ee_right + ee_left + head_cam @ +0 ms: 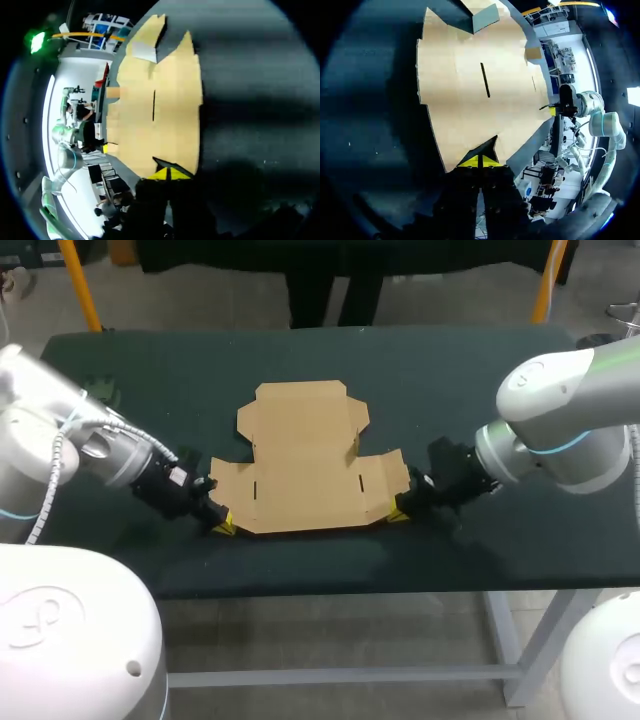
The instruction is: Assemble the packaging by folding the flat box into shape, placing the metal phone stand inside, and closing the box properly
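**A:** Two grippers are low on the table (480, 380), and both of ours sit at the cardboard. The flat box (305, 465) lies spread out as a sheet in the middle of the dark surface.

**B:** We see our left gripper (222, 524) at the near left corner of the box. In the left wrist view its yellow tips are pressed together with only a thin seam between them. They overlap the cardboard's edge right by that corner.

**A:** Is the card between the fingers?

**B:** No, we see it lying broad ahead of the tips, not pinched from two sides. Whether the tips touch it, we cannot tell.

**A:** On the other side, our right gripper (399, 511) is at the near right corner, mirroring the left. Its tips are closed tight against each other, over the box's edge.

**B:** Both arms come in low from their own sides, well apart, with the whole width of the box between them. A dark slit (485, 80) shows in the panel ahead of the left fingers.
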`<state>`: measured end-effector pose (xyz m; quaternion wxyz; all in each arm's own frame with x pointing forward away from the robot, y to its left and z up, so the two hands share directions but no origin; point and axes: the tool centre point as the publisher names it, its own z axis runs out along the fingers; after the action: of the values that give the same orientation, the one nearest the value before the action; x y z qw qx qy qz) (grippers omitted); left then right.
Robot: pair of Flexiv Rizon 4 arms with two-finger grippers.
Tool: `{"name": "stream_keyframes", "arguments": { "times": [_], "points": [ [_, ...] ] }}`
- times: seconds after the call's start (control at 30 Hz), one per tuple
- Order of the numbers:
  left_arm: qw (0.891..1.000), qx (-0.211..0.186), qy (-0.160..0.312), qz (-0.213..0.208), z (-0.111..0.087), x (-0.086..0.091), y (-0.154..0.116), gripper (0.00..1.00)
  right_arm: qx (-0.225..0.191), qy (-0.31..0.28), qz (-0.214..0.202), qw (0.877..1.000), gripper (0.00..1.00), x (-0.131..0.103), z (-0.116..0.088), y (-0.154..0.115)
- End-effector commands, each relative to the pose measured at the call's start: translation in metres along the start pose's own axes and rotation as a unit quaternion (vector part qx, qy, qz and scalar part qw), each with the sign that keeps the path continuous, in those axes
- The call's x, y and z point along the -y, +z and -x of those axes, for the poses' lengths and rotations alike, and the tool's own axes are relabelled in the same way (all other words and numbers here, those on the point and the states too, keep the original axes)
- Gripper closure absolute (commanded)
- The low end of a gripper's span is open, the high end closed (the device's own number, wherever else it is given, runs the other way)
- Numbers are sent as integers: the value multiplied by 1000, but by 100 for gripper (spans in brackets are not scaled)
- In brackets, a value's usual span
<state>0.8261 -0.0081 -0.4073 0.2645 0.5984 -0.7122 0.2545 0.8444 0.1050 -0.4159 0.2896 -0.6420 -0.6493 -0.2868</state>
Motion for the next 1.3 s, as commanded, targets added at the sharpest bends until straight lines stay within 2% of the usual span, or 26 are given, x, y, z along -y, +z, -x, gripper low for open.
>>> {"name": "stream_keyframes", "arguments": {
  "times": [0.03,0.43,1.3],
  "points": [
    [1000,11,-3,4,-3,1,-1,100,5,2,-1,1000,100,0,-1,0],
    [999,34,-9,-2,-6,-1,-9,100,17,7,-5,1000,100,0,-1,0],
    [994,109,-16,24,-17,3,2,100,73,7,1,997,100,-3,-9,1]
  ]
}}
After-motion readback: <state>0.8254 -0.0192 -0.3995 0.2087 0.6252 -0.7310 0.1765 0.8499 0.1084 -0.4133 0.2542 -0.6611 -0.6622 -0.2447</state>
